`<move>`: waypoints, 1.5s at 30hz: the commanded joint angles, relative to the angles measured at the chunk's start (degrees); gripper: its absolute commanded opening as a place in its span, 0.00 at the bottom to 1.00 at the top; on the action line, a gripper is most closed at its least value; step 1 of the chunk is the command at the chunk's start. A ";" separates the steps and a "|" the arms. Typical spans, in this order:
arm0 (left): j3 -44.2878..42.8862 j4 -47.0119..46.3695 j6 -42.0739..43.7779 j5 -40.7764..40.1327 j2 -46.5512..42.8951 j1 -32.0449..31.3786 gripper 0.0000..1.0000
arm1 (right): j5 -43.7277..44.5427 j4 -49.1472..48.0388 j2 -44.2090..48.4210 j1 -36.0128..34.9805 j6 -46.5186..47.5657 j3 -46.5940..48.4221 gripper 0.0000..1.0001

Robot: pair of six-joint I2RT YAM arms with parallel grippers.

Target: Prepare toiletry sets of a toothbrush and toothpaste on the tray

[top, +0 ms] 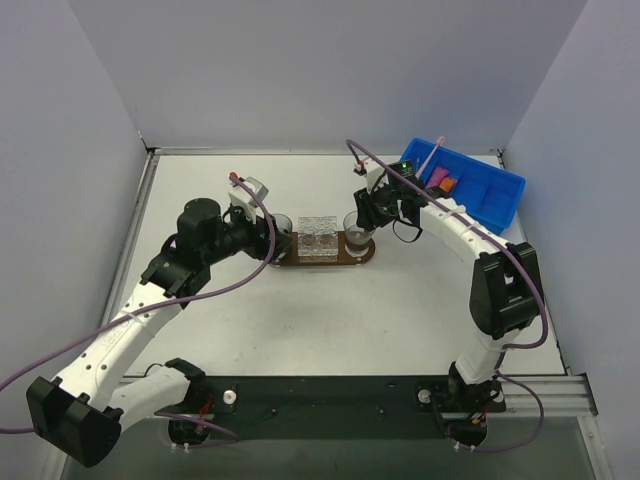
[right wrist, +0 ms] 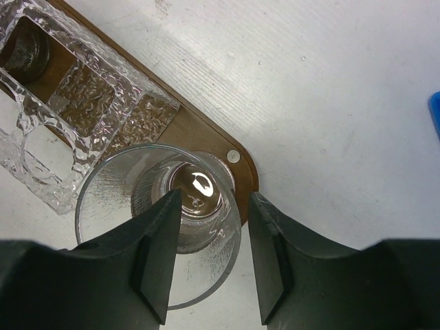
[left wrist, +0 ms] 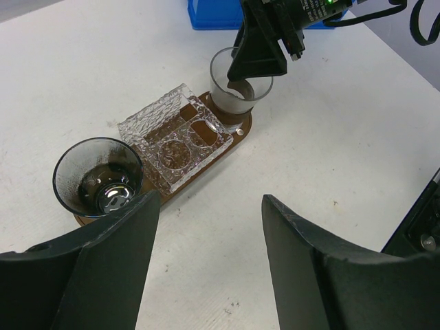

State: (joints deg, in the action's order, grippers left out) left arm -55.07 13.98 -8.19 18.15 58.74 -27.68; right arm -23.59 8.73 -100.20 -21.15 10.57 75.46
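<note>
Right jaws parted, astride rim of right glass [right wrist: 110, 199] on tray [right wrist: 203, 134]; we lift straight up, avoid snagging rim. Left jaws wide, empty, near left glass [left wrist: 100, 175]. Toothbrush [top: 431, 155], toothpaste [top: 441, 179] lie in blue bin [top: 490, 195]; we fetch toothbrush next, pinch mid-shaft.

Left gripper [left wrist: 210, 203] angled forward and down, jaws spread wide; right gripper [right wrist: 214, 206] angled down, jaws parted.

Two cups [left wrist: 98, 180] [left wrist: 240, 103], two tubes [top: 438, 177] [top: 450, 184], one toothbrush [top: 430, 155], one tray [right wrist: 203, 137].
</note>
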 commanded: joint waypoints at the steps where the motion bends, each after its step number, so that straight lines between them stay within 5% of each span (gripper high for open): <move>1: -0.57 -0.53 1.07 -0.40 -0.64 0.26 0.71 | -0.05 -1.35 1.85 -0.56 -0.02 2.24 0.40; 7: -0.13 -1.40 0.80 -0.84 -1.61 0.26 0.71 | -0.40 -2.58 3.96 -0.30 -2.12 1.71 0.49; 28: 2.25 -3.34 -3.77 -7.96 -4.16 3.24 0.71 | 11.28 0.32 20.75 6.54 -17.59 -5.06 0.44; 37: 4.97 -8.43 -4.29 -9.62 -0.83 10.96 0.71 | 17.43 -2.66 12.33 14.46 -24.88 -2.34 0.36; 40: 2.70 -11.42 -11.83 -8.40 3.29 17.02 0.71 | 20.24 -3.89 7.49 15.78 -25.77 1.61 0.36; 45: 5.57 -22.90 -20.28 -13.40 6.21 18.28 0.70 | 24.92 -1.88 -1.37 18.85 -29.89 10.65 0.32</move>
State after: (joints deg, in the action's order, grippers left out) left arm -50.30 4.56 -20.47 8.29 64.36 -9.72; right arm -4.19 7.03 -97.69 -4.84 -14.31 78.46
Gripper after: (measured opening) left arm 0.700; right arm 0.340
